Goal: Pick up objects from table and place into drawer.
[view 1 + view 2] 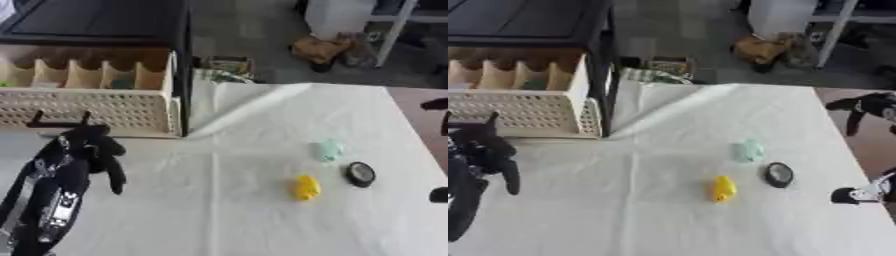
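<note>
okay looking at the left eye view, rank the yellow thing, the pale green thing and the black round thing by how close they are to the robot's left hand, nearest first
From the left hand:
1. Yellow thing, middle of the table, nearest.
2. Pale green thing, just beyond it, up and right.
3. Black round thing, farthest right.

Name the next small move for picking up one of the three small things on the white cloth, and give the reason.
Probably bring the right hand in over the small yellow object. It lies untouched beside the pale green object and black round disc, while the left hand hangs by the open beige drawer.
</note>
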Robot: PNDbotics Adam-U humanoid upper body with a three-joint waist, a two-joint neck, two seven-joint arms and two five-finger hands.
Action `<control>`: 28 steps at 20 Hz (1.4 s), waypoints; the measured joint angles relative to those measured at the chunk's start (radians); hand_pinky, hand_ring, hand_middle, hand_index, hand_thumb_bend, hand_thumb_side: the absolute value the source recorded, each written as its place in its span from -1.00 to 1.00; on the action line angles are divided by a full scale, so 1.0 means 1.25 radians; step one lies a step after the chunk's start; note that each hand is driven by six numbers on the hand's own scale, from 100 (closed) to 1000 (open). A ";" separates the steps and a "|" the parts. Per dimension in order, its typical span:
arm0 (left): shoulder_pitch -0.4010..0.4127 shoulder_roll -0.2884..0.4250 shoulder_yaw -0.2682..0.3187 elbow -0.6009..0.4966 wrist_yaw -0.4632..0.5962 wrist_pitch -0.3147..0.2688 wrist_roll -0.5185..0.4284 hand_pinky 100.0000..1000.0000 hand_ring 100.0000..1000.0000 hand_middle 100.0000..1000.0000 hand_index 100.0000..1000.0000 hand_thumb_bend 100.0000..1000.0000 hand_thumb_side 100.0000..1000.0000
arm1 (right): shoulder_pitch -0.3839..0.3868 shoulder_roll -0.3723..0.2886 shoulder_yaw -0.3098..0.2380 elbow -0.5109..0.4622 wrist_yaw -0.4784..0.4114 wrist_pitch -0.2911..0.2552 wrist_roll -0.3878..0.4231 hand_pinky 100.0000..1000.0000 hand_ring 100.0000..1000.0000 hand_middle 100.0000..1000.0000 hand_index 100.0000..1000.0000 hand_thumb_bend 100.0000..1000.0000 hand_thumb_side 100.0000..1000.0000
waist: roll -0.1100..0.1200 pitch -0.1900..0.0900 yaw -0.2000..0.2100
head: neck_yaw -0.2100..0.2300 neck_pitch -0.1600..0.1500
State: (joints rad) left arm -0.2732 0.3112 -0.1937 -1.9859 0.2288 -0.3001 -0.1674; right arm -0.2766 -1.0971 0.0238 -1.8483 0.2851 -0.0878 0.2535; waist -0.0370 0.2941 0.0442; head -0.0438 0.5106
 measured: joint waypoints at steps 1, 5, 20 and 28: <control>0.000 -0.003 -0.001 0.000 0.000 0.002 -0.001 -0.53 -0.26 0.06 0.58 -1.00 -0.02 | -0.009 0.000 0.006 0.005 -0.005 0.002 0.004 0.75 0.69 -0.07 0.84 0.54 -0.44 | 0.000 0.000 0.001 | -0.006 0.003; -0.001 -0.004 -0.001 0.000 0.000 0.006 -0.004 -0.53 -0.26 0.06 0.58 -1.00 -0.03 | -0.044 0.001 0.025 0.023 -0.015 0.009 0.021 0.74 0.68 -0.04 0.84 0.52 -0.44 | 0.001 0.000 0.005 | -0.037 0.009; -0.001 -0.018 -0.006 0.000 0.004 0.023 -0.015 -0.54 -0.28 0.06 0.57 -1.00 -0.08 | -0.140 0.077 0.092 0.087 -0.018 0.038 0.097 0.70 0.64 -0.27 0.72 0.51 -0.63 | 0.009 -0.008 0.019 | -0.066 0.018; -0.003 -0.025 -0.011 0.000 0.000 0.032 -0.021 -0.54 -0.28 0.06 0.56 -1.00 -0.10 | -0.152 0.118 0.101 0.125 -0.018 0.049 0.118 0.68 0.63 -0.26 0.76 0.51 -0.69 | 0.010 -0.008 0.024 | -0.065 0.011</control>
State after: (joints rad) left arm -0.2768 0.2798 -0.2072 -1.9858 0.2287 -0.2607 -0.1942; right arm -0.4671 -0.9496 0.1501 -1.6920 0.2621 -0.0263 0.4008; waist -0.0240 0.2846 0.0740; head -0.1256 0.5247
